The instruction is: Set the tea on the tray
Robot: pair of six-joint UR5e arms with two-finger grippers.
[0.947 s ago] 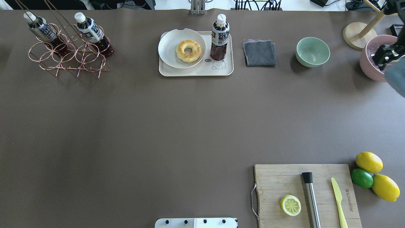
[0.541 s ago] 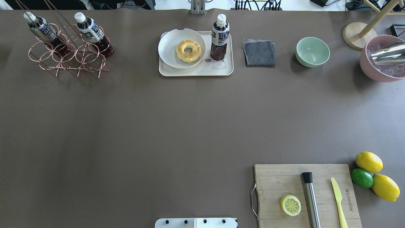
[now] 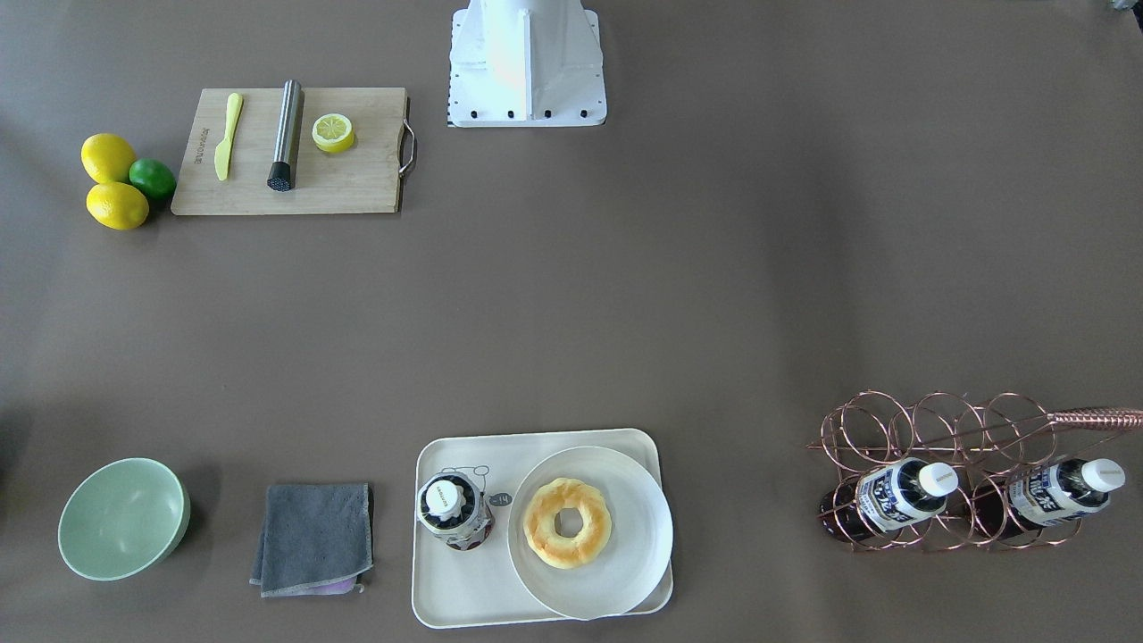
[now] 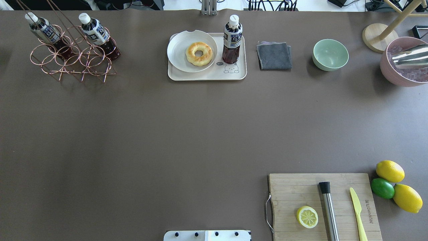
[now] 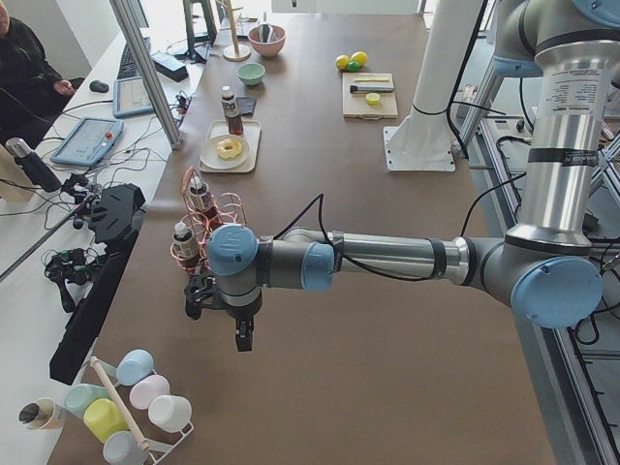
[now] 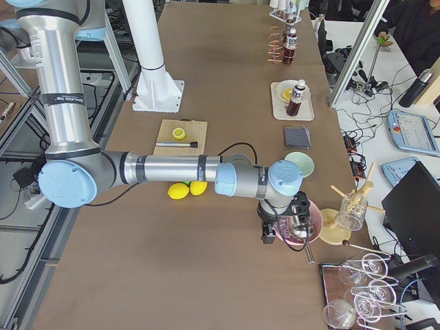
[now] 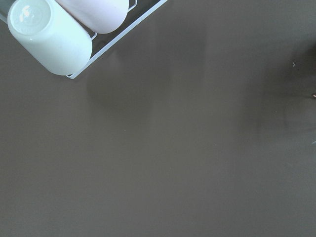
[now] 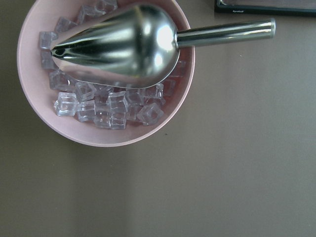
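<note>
Brown table [image 4: 200,134], seen from above: the tea [image 4: 232,40] stands upright on the tray [image 4: 207,76], just beside a round plate [image 4: 177,50] holding a doughnut [image 4: 199,53]. Both arms are well apart from it. The left gripper [image 5: 225,312] hangs near a wire rack [image 4: 72,63] carrying 2 more bottles [image 4: 95,31], and the right gripper [image 6: 283,230] hangs over a pink bowl [image 6: 311,221] of ice. Both grippers are spread open.

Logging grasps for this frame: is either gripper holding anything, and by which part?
Nothing appears held. The tea stands free on the tray; the left gripper and the right gripper hang far from it, nothing visible in either.
</note>
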